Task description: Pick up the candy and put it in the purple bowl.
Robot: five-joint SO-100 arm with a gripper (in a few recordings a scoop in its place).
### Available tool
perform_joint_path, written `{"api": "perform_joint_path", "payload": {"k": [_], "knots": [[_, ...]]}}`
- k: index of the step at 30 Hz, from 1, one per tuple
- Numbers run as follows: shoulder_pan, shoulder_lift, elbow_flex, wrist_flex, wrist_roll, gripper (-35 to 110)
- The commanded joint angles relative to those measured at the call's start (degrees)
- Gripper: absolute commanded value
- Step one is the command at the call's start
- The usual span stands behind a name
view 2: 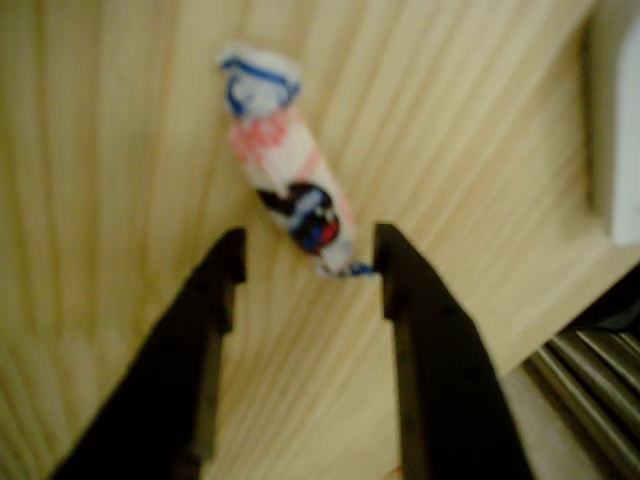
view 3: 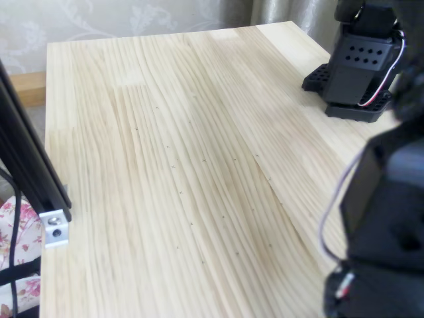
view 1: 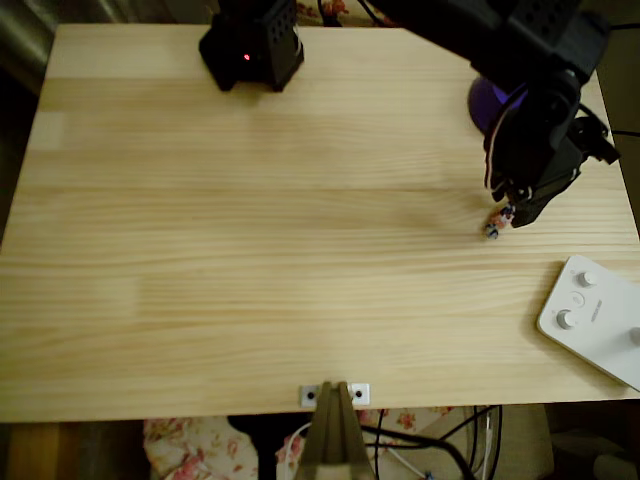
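My jaws [view 2: 305,260] stand open, holding nothing; the candy [view 2: 288,195] lies on the bench [view 2: 110,150], upper centre of the wrist view, only its tail between them. Closing now may pinch just the wrapper and slip.

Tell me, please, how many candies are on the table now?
1. The candy lies on the wooden table near its right edge in the overhead view, just ahead of the open gripper. The arm could hide others.
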Motion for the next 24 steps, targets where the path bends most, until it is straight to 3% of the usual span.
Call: {"api": "perform_joint_path", "payload": {"k": [1, 24], "knots": [[-1.4, 1.0, -9.0, 1.9, -0.8, 18], [-1.8, -4.4, -13.8, 3.2, 0.8, 15]]}}
